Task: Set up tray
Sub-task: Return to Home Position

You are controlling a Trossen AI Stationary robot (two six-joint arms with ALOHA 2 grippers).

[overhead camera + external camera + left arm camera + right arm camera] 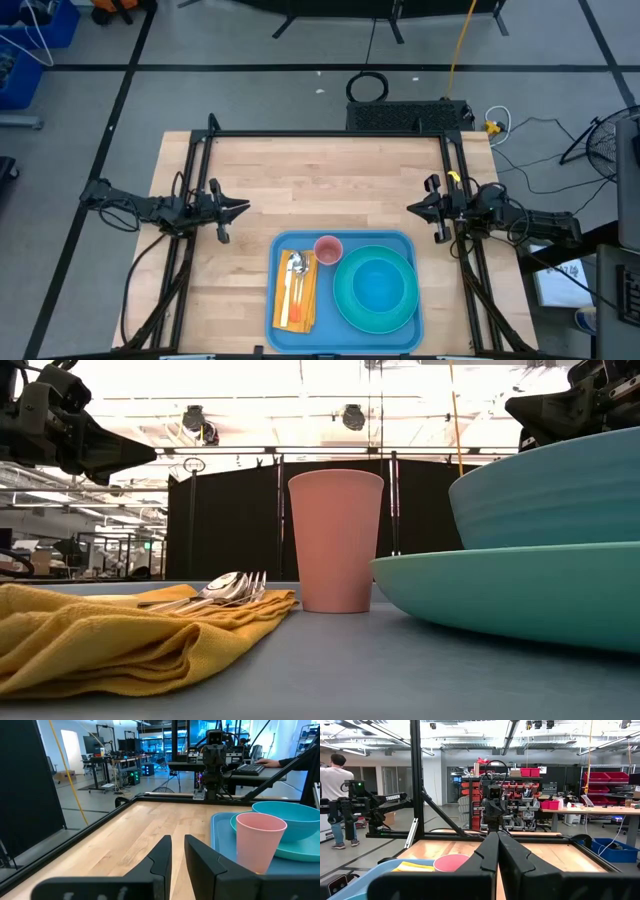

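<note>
The blue tray (345, 236) lies flat at the table's near edge. On it rest a yellow folded napkin (308, 300) with a spoon and fork (295, 270) on top, an upright pink cup (328, 248), and a teal plate (345, 300) with a blue bowl (380, 285) in it. My left gripper (243, 209) hovers left of the tray, pointing right, with a narrow gap between its fingers (178, 839). My right gripper (410, 209) hovers beyond the tray's far right corner, pointing left, its fingers together (496, 835). Both are empty.
The bare wooden table top (320, 180) stretches behind the tray, between the two grippers. A black frame (330, 133) runs along the table's far and side edges. A person (332, 795) stands in the room beyond the table.
</note>
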